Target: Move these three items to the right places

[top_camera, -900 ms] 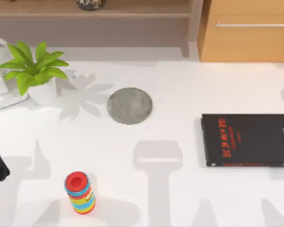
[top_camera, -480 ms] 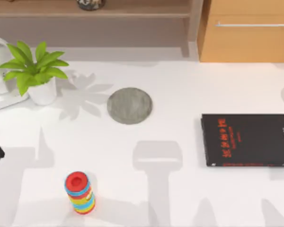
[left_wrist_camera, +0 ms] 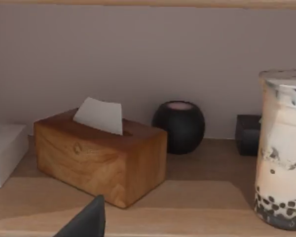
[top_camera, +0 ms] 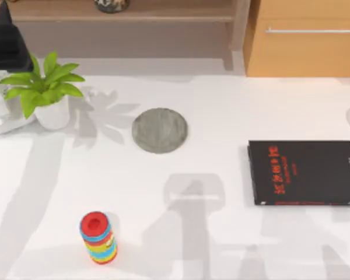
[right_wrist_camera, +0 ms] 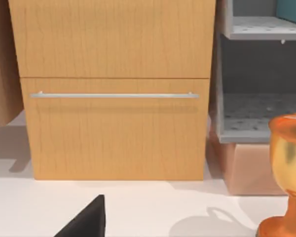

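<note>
Here, from largest to smallest:

- The white table [top_camera: 221, 111] spans the top view, backed by a low wooden shelf [top_camera: 134, 11] at the left and a wooden drawer cabinet [top_camera: 306, 41] with a metal bar handle at the right.
- The large black book with red lettering [top_camera: 306, 173] lies flat at the table's right edge, nothing on it.
- The left arm [top_camera: 6, 41] is raised at the far left, over the shelf end above the potted plant [top_camera: 44, 87]. A dark part of the left gripper [left_wrist_camera: 86, 222] edges its wrist view; how wide it stands cannot be told.
- The right gripper [right_wrist_camera: 86, 219] faces the cabinet's drawer front; its opening cannot be told either.
- The round grey coaster [top_camera: 160, 130] lies bare near the table's middle, well apart from the book.
- On the shelf, a wooden tissue box [left_wrist_camera: 101, 150] and a black rounded object [left_wrist_camera: 178, 126] stand near the milk tea cup [left_wrist_camera: 282, 150], which is upright with dark pearls at its bottom.
- A gold trophy cup [right_wrist_camera: 288, 177] stands beside the cabinet.
- A stack of coloured rings [top_camera: 98, 237] stands upright at the front left.
</note>
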